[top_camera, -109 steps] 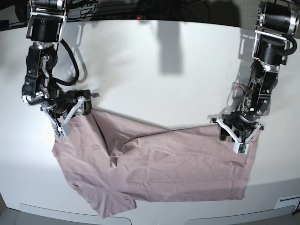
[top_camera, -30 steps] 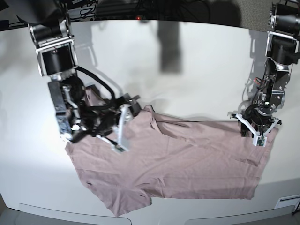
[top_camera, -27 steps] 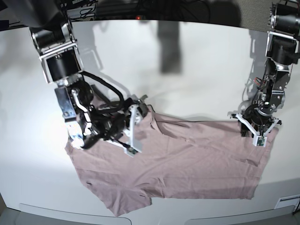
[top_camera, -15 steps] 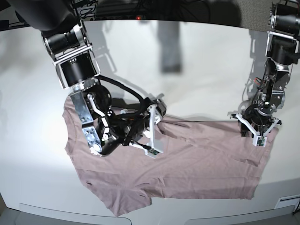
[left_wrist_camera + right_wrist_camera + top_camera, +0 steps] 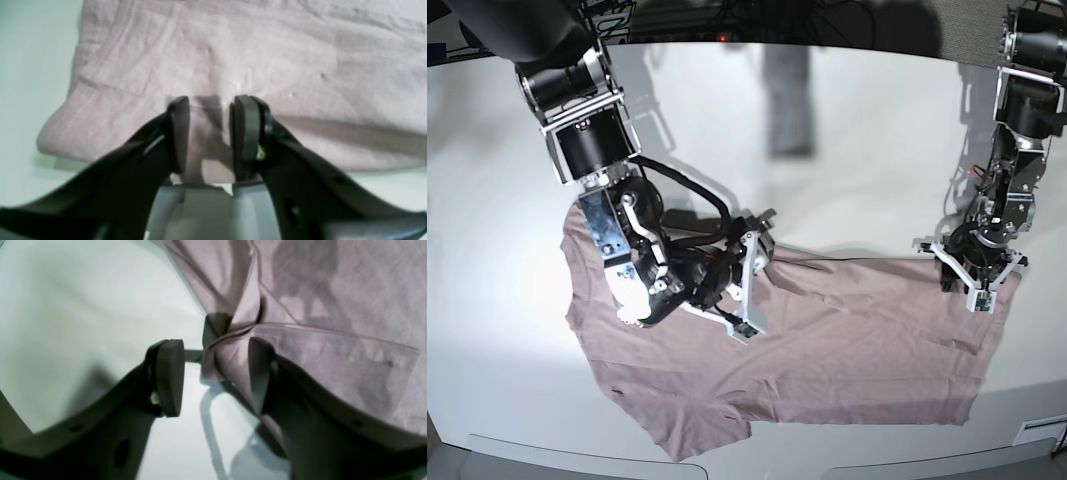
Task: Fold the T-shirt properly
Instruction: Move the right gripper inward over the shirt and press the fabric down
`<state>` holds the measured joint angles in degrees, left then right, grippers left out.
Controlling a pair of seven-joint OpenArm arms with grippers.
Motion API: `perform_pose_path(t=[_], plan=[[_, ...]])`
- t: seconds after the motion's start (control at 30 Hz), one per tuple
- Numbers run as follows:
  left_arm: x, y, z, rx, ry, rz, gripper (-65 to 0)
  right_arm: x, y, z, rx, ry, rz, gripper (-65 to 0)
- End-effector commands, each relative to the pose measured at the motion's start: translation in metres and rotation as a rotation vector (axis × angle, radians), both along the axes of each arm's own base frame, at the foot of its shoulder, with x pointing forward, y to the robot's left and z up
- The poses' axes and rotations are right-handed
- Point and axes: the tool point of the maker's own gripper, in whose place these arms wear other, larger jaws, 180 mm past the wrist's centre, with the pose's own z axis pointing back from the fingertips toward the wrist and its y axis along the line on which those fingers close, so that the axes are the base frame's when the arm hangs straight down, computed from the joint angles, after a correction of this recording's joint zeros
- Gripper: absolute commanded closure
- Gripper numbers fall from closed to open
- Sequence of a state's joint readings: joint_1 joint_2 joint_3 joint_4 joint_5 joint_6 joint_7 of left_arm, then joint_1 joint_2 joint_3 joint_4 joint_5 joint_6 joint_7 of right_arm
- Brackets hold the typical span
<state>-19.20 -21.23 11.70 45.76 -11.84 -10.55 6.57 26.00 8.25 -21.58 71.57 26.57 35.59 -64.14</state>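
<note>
Folding was at an early stage, as far as I could judge. The T-shirt (image 5: 827, 340) lay spread over the near half of the white desk (image 5: 827, 150), mostly flat, with a bunched ridge along its far edge and one sleeve hanging toward the front rim. No clean fold line was visible yet. The left end effector (image 5: 975, 283) was part open over the far right corner of the cloth. The right end effector (image 5: 747, 285) stood with its jaws apart, a gathered piece of hem between them but not pinched. Both side folds and the final fold seemed still left.
</note>
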Motion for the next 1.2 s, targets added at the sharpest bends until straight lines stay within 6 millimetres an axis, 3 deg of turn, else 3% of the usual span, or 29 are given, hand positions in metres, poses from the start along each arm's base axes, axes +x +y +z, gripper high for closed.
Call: perform_pose_path(t=[0.0,0.1,0.27,0.5,0.67,0.7,0.93,1.17], plan=[[-0.001,0.007,-0.002,0.026,0.034,0.004,-21.4,0.013,0.004,0.016,0.024,-0.042,-0.002,-23.2],[-0.001,0.007,-0.002,0.027,0.035,0.005,-21.4,0.011,0.002,0.013,0.011,-0.025,-0.018,-17.8],[-0.001,0.007,-0.002,0.027,0.035,0.005,-21.4,0.01,0.001,0.011,0.01,-0.02,-0.019,-17.9],[-0.001,0.007,-0.002,0.027,0.035,0.004,-21.4,0.009,-0.002,-0.006,0.027,0.02,-0.051,-17.3],[-0.001,0.007,-0.002,0.027,0.035,0.004,-21.4,0.01,-0.001,-0.006,0.031,0.02,-0.053,0.0],[-0.001,0.007,-0.002,0.027,0.035,0.004,-21.4,0.011,-0.001,-0.006,0.034,0.017,-0.053,0.0],[-0.001,0.007,-0.002,0.027,0.035,0.004,-21.4,0.03,0.0,0.012,0.05,-0.044,-0.057,0.0],[-0.001,0.007,-0.002,0.027,0.035,0.004,-21.4,0.064,-0.001,0.049,0.056,-0.139,-0.066,0.0]])
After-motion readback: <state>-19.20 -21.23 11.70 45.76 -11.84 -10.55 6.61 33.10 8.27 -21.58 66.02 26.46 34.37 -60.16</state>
